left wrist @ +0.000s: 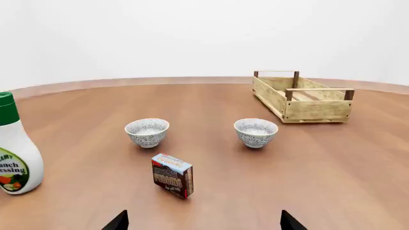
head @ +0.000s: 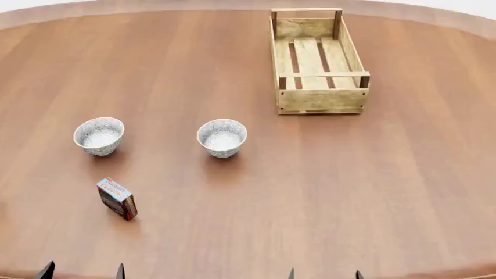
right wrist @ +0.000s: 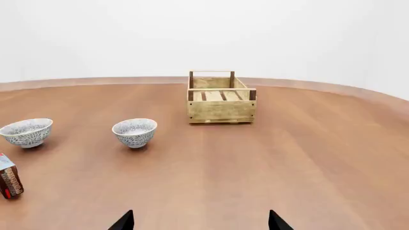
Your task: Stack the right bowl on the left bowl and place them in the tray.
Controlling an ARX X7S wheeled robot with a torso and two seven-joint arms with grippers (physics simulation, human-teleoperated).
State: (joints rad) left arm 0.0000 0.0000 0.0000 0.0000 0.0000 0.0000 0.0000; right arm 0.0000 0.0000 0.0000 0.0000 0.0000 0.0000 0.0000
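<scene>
Well, both sets of jaws stand wide and empty at the bottom edge of the head frame, left gripper (head: 83,271) and right gripper (head: 324,274) poised short of everything. Above them on the bench (head: 387,192), the right bowl (head: 222,137) and left bowl (head: 99,135) sit apart, unstacked; the tray (head: 317,60) waits empty, upper right.

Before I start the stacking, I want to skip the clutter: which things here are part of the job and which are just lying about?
Part of the job:
- right bowl
- left bowl
- tray

Just lying about:
- small colourful box, in front of the left bowl
- ranch dressing bottle, seen only in the left wrist view
</scene>
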